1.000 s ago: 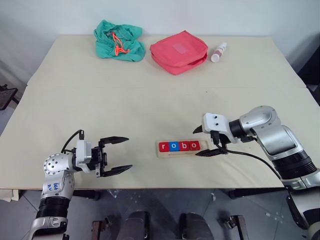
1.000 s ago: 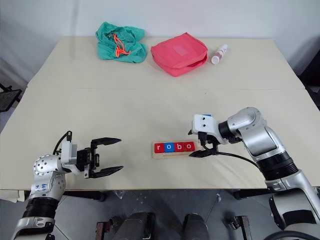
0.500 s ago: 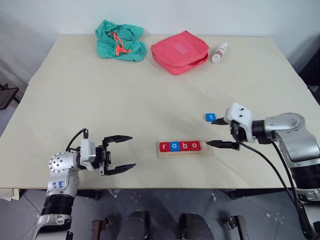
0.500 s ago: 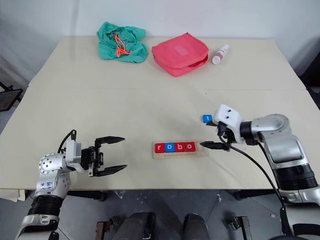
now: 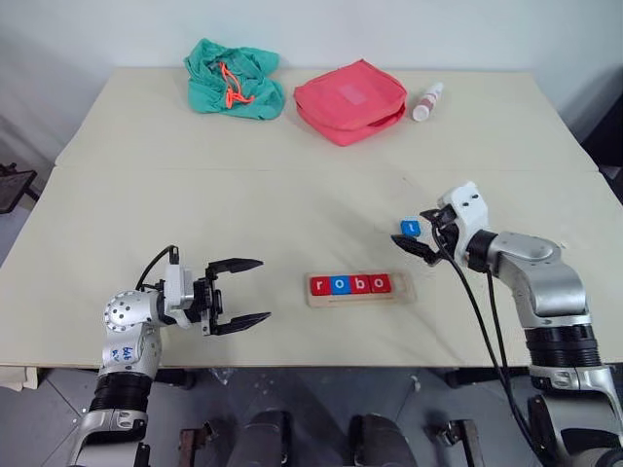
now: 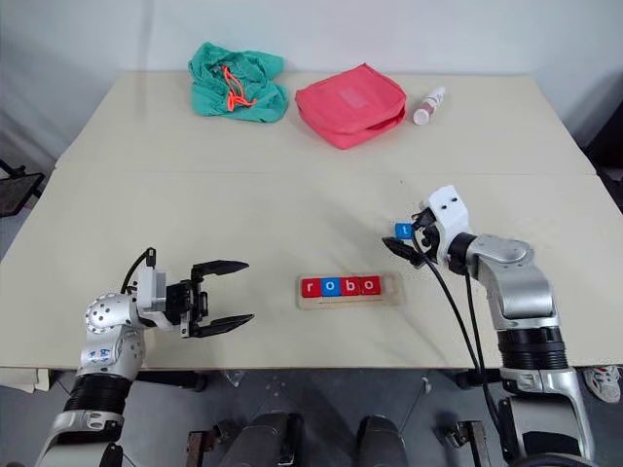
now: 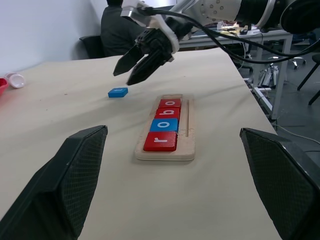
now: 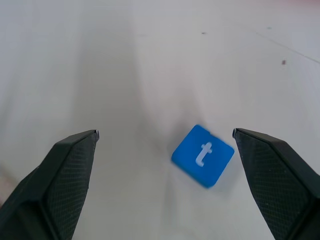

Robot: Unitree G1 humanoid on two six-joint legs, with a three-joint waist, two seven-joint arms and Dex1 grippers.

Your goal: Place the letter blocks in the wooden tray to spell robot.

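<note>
While you look down from the head camera, four letter blocks (image 5: 349, 284) reading r, o, b, o already sit in the wooden tray (image 5: 407, 290), leaving one free slot at its right end. You see the blue t block (image 5: 410, 228) lying flat on the table (image 5: 292, 204), near the tray's right end but apart from it. Your right gripper (image 5: 425, 231) hovers just beside that block with its fingers spread and nothing between them. Your left gripper (image 5: 238, 291) hangs well off to the tray's left, spread wide and empty too.

From the left wrist camera, you can check the free slot at the tray's far end, and the t block (image 7: 118, 92) beside the right gripper's (image 7: 134, 65) dark fingertips, not touching them.

From the right wrist camera, the t block (image 8: 203, 155) lies between the two spread fingers (image 8: 60, 175), turned at an angle to them and nearer one side.

Watch that skew: if you close now, I judge the pads will catch corners rather than flat edges, and the tile may spin or squirt out. Coming down off-centre could also shove it across the table. Later, lowering it crooked could jam it on the tray's rim or nudge the last o.
</note>
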